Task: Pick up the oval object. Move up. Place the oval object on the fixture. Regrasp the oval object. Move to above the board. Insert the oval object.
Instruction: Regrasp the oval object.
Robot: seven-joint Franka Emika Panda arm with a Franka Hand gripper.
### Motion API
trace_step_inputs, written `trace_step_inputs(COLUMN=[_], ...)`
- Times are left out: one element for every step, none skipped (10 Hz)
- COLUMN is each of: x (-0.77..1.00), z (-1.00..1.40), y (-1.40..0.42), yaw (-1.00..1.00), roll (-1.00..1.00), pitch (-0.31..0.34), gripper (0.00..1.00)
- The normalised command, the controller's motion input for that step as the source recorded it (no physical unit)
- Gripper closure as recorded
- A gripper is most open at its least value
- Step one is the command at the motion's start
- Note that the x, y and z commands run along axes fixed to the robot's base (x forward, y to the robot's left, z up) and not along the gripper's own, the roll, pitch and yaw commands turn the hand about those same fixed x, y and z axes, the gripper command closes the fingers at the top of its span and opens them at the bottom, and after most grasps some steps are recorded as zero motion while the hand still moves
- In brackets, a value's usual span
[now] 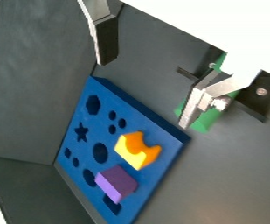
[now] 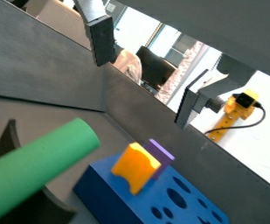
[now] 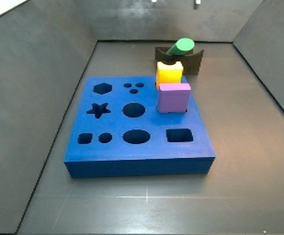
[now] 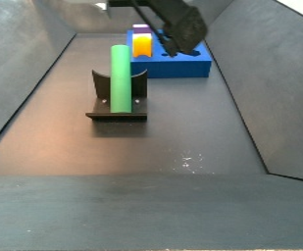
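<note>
The bright green oval object [image 4: 121, 74] rests in the curved notch of the dark fixture [image 4: 117, 102], apart from the gripper. It also shows in both wrist views [image 1: 218, 65] [image 2: 38, 175] and in a side view [image 3: 182, 45]. The blue board [image 3: 138, 128] lies beside the fixture [image 3: 191, 64]. My gripper [image 1: 148, 74] is open and empty, with nothing between its fingers [image 1: 100, 37]. It hangs in the air between the board [image 1: 102, 131] and the fixture [image 1: 256, 98]. In a side view the gripper [image 4: 182, 44] shows above the board's [image 4: 186, 67] near edge.
A yellow block [image 3: 170, 72] and a purple cube [image 3: 174, 95] stand in the board on its side nearest the fixture. Several other cut-outs are open. Dark sloping walls [image 3: 46, 101] enclose the floor on all sides.
</note>
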Motion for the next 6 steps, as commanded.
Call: trace_step_inputs(x=[-1.0,-1.0,-1.0,-0.88,-0.7,-0.56], z=[-0.02,-0.02,-0.01,0.0,0.01,0.01], y=[0.0,-0.01,-0.01,-0.01,-0.01,-0.01], yaw=[-0.02,-0.01,0.01,0.03,0.04,0.05], roll=[0.03,0.04,0.06,0.08,0.1,0.1], pitch=[-0.091,-0.098,-0.11,-0.114,-0.114,-0.109], gripper=[0.0,0.0,0.0,0.0,0.0,0.0])
